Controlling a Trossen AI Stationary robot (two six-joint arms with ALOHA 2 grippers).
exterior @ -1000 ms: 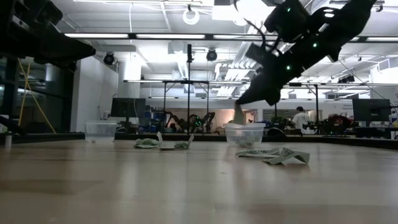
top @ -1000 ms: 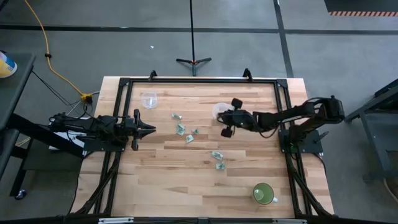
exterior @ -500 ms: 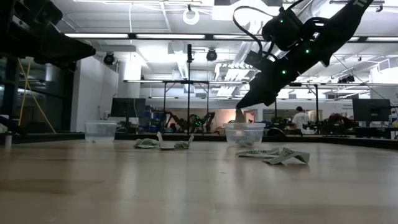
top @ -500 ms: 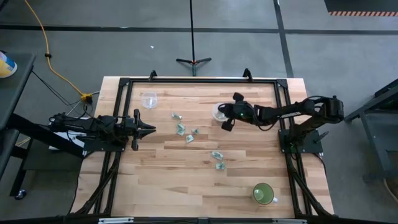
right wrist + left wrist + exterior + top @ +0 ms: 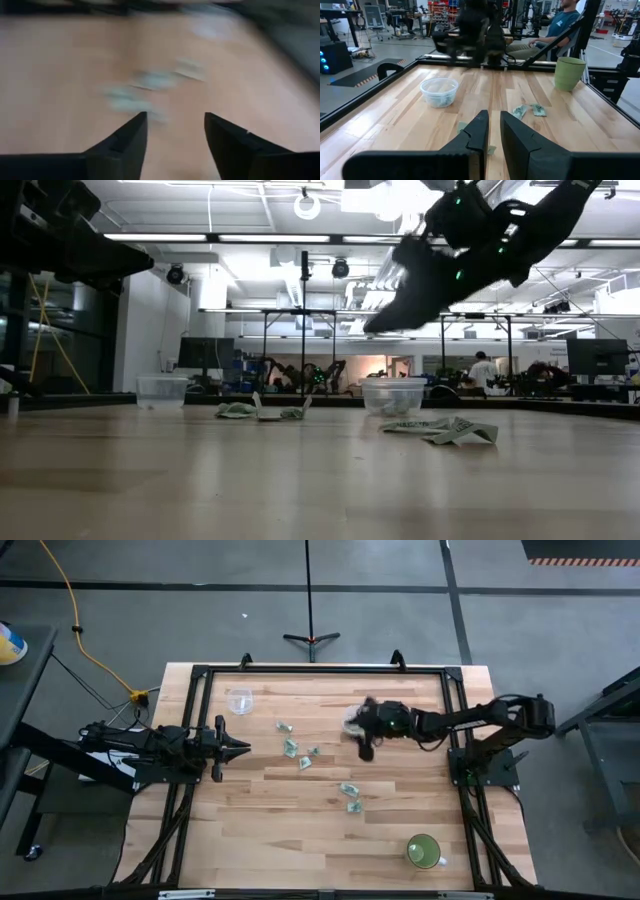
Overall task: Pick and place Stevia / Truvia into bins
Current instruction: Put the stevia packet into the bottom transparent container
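Observation:
A clear cup [image 5: 350,720] with packets inside stands at the table's far middle; it also shows in the low view [image 5: 392,395] and the left wrist view [image 5: 439,92]. My right gripper [image 5: 358,732] hovers open and empty just above and beside it, blurred in the low view [image 5: 378,325]; its own view [image 5: 175,130] shows a bare gap. A second clear cup [image 5: 240,700] stands far left. Several green-and-white packets lie on the table: one group [image 5: 295,750] in the middle, two [image 5: 350,797] nearer. My left gripper [image 5: 245,748] waits partly open at the left edge.
A green mug [image 5: 424,851] stands at the near right corner. A black frame [image 5: 320,668] runs around the table's edges. Bare wood lies between the two packet groups and along the near side. People sit in the room beyond the table.
My right gripper has risen and swung a little toward the table's left over the middle cup. The pale packet that hung under its fingertips above the cup no longer shows there. The cups and the packets on the table have stayed put.

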